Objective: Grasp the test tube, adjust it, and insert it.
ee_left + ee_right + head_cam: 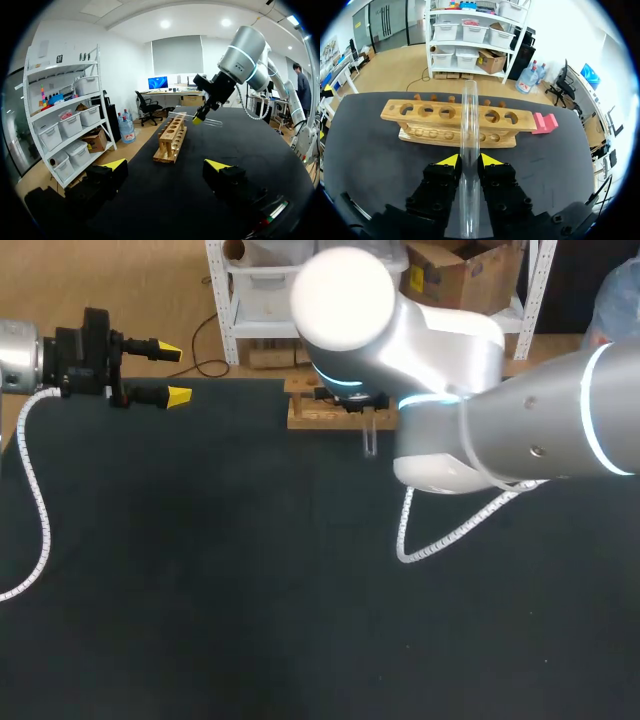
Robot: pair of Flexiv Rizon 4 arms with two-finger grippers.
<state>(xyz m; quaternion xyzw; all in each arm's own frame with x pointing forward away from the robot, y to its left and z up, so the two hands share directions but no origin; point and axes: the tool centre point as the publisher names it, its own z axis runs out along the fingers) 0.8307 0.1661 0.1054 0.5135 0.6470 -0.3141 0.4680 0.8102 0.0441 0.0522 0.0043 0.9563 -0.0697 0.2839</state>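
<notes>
The right jaws pinch the test tube (469,165), the wooden rack (431,124) sits at 12 o'clock, and the left jaws gape, holding nothing.

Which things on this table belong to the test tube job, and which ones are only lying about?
For the job: test tube, right end effector shut on it, wooden test tube rack.
Lying about: pink block beside the rack, left end effector, open.
</notes>
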